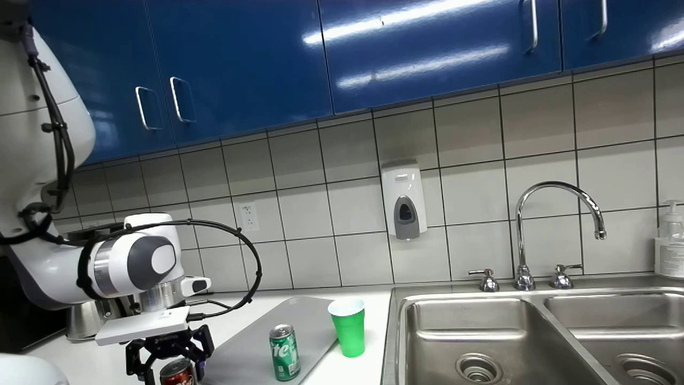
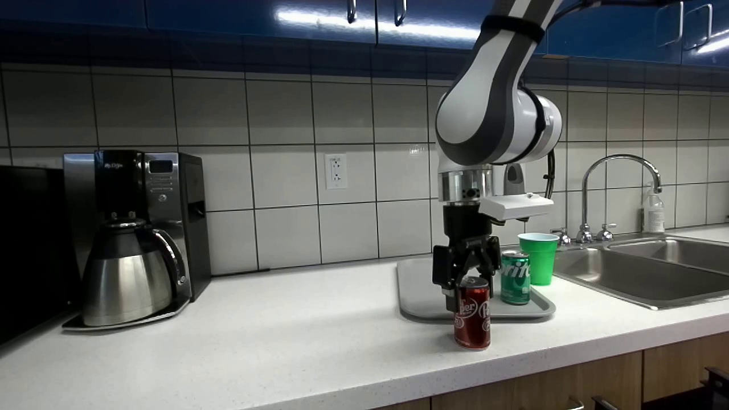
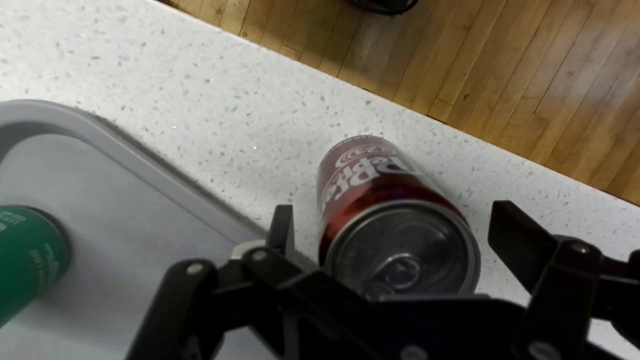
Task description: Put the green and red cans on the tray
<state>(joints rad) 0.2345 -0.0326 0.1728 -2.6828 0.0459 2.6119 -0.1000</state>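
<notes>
The red can [image 2: 472, 327] stands upright on the white counter, just off the front of the grey tray [image 2: 418, 285]. It also shows in the wrist view [image 3: 367, 172] and partly at the bottom of an exterior view [image 1: 178, 374]. My gripper [image 3: 393, 225] is open, its fingers on either side of the can's top with a gap visible on both sides. The gripper also shows in an exterior view [image 2: 471, 287]. The green can [image 1: 285, 354] stands upright on the tray in both exterior views [image 2: 515, 279]. Part of it shows at the wrist view's left edge [image 3: 30, 265].
A green cup [image 1: 350, 331] stands by the tray's sink-side edge, close to the green can. The sink [image 1: 398, 331] lies beyond it. A coffee maker [image 2: 191, 228] with a steel carafe [image 2: 131, 285] stands at the back. The counter's front edge [image 2: 364, 398] is near the red can.
</notes>
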